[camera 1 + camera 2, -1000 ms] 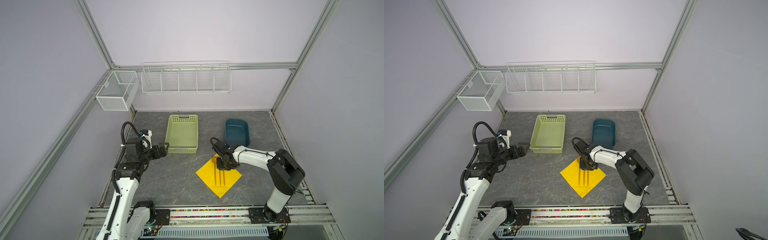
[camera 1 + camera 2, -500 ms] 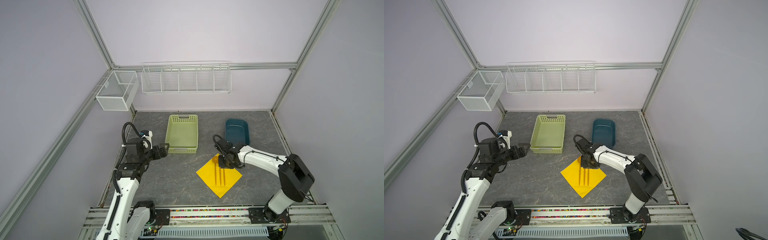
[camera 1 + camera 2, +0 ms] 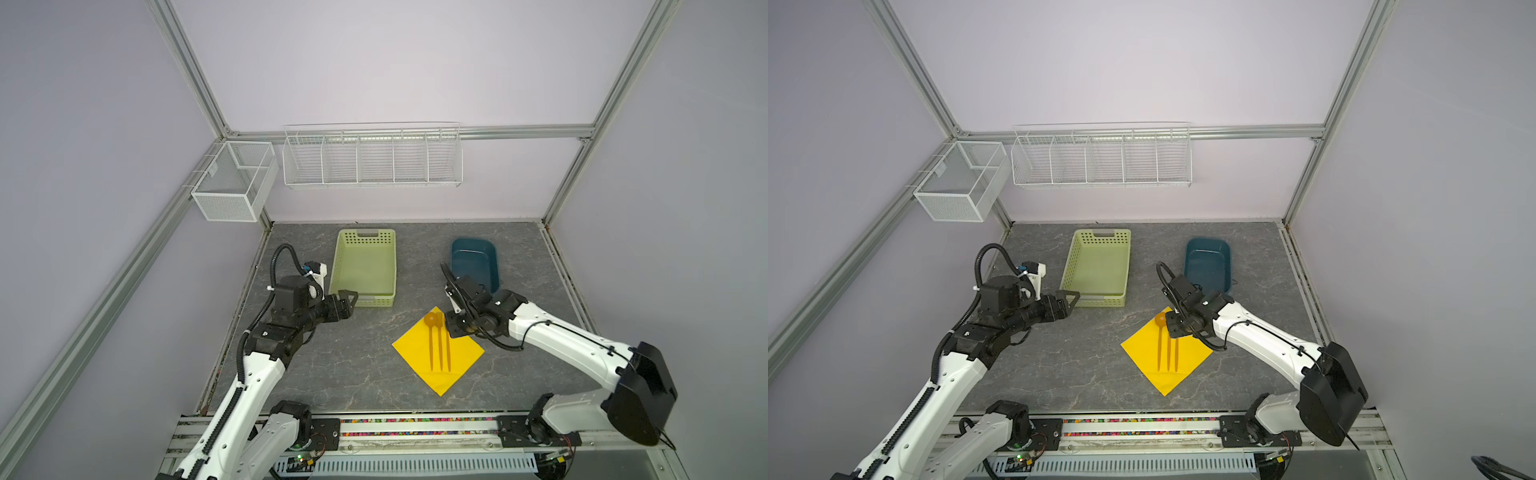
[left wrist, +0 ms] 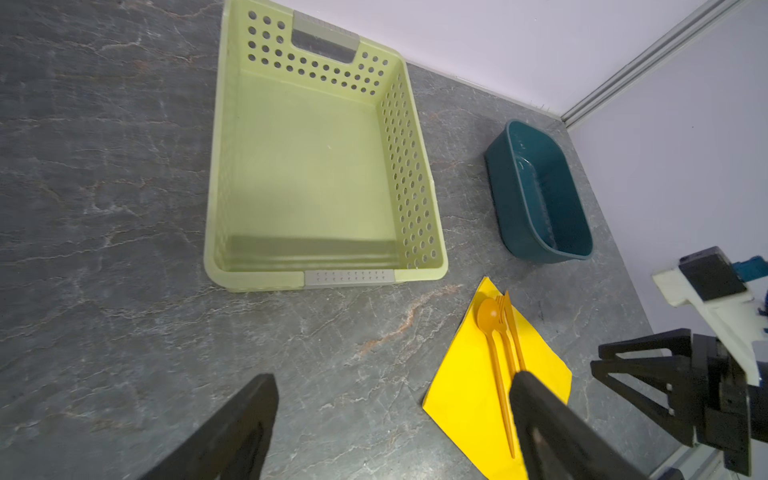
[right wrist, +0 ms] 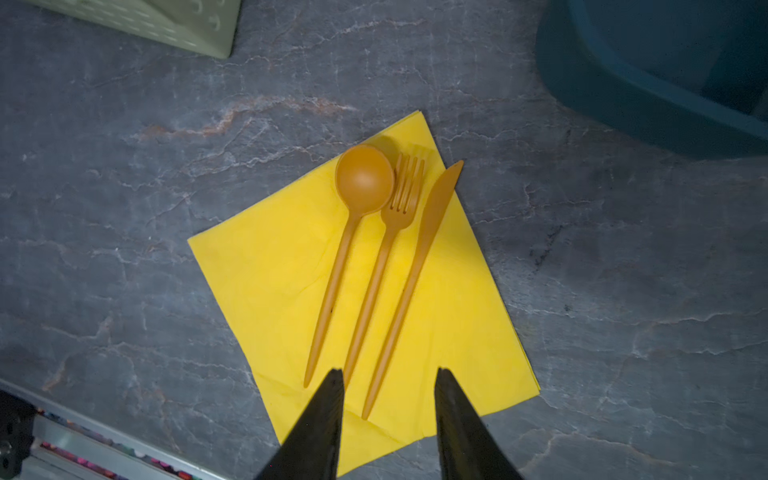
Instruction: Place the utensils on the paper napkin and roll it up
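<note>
Napkin [image 5: 257, 270] below the right gripper [image 5: 390, 374] looked thin, floppy — pinch a bare corner, prob. Utensils [image 5: 374, 270] seemed light, slick. Right jaws & those of the left gripper [image 4: 395, 378] were apart, empty.

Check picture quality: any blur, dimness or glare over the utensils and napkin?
Right wrist view: dim toward the edges, yet spoon, fork and knife sharp on the paper napkin. Left wrist view: evenly lit, green basket crisp. Both top views: even light, no glare.
</note>
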{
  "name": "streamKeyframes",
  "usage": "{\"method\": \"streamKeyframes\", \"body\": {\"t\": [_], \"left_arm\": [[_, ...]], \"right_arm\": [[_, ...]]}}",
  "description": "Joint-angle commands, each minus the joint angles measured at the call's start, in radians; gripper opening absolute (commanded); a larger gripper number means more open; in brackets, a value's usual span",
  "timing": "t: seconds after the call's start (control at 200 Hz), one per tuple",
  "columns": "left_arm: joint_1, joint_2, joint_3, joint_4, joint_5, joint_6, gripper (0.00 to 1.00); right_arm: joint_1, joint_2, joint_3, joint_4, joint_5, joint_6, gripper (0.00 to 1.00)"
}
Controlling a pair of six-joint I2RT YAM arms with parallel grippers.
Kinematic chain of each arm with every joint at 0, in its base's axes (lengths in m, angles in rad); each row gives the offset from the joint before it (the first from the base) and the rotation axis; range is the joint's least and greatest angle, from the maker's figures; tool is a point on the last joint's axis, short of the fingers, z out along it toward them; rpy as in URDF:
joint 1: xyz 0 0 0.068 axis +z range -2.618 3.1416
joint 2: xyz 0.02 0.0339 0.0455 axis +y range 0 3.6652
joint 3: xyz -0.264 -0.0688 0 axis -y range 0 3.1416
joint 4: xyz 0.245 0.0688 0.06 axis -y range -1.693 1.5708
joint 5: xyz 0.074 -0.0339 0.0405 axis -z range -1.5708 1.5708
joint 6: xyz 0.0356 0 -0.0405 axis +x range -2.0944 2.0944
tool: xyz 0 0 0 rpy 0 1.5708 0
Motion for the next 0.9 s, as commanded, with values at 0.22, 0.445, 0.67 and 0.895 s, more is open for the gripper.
{"method": "streamKeyframes", "body": {"t": [0.22,0.445,0.67,0.895], "left_arm": [[-0.260,0.087,-0.047,0.088,-0.141,-0.179,0.80],[-0.387,0.170,-0.087,0.178,-0.155,-0.269,0.69],[-0.451,0.259,-0.130,0.283,-0.144,-0.317,0.58],[-0.470,0.361,-0.186,0.468,-0.061,-0.392,0.50]], "right_arm": [[0.106,-0.180,-0.167,0.096,-0.110,-0.420,0.45],[0.274,-0.241,-0.247,0.196,-0.074,-0.597,0.58],[0.417,-0.126,-0.259,0.158,0.002,-0.712,0.64],[0.514,-0.012,-0.274,0.171,0.100,-0.749,0.70]]}}
